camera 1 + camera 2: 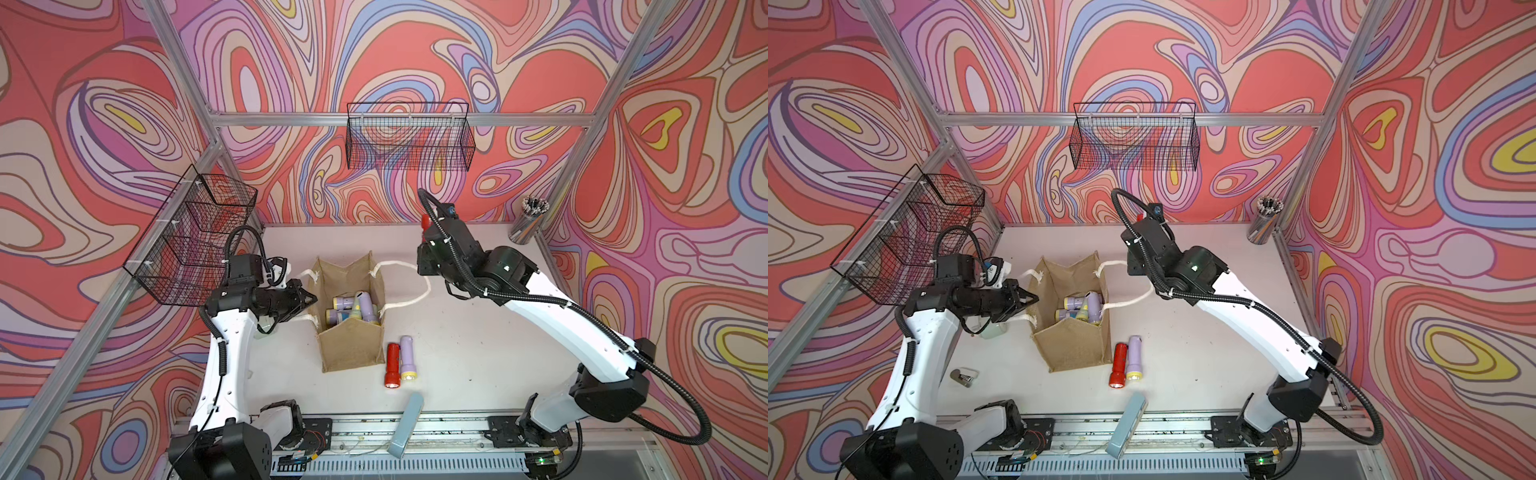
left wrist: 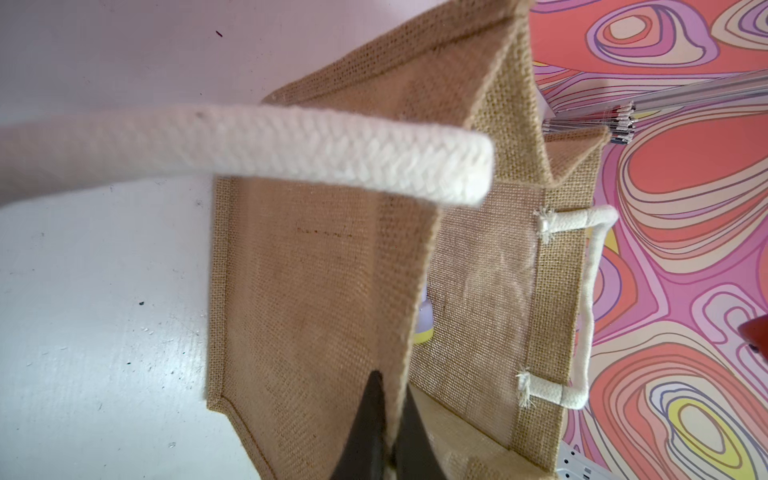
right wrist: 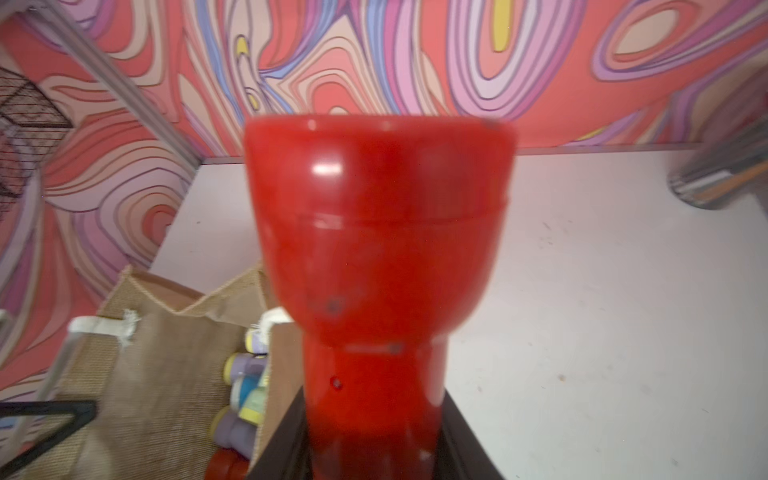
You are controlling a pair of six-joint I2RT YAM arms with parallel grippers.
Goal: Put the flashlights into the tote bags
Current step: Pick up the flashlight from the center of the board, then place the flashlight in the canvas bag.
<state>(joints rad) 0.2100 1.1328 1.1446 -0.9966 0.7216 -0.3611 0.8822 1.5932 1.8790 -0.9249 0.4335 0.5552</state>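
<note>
Right up against our right wrist camera we've got a red flashlight (image 3: 380, 249), pinched in the right jaws over the bench (image 1: 478, 353), near the tote bag (image 1: 353, 345). Our left jaws are pinching the bag's side wall. Several flashlights (image 1: 347, 302) lie inside; a second red flashlight (image 1: 392, 365) and a lilac flashlight (image 1: 407, 358) lie together just beside it.

We held the upright tan tote bag (image 1: 351, 353) by its rim in our left gripper (image 1: 311, 297), lilac flashlights (image 1: 353, 309) piled inside; our right gripper (image 3: 374, 436) clasped a red flashlight (image 3: 378, 232), head outward.
</note>
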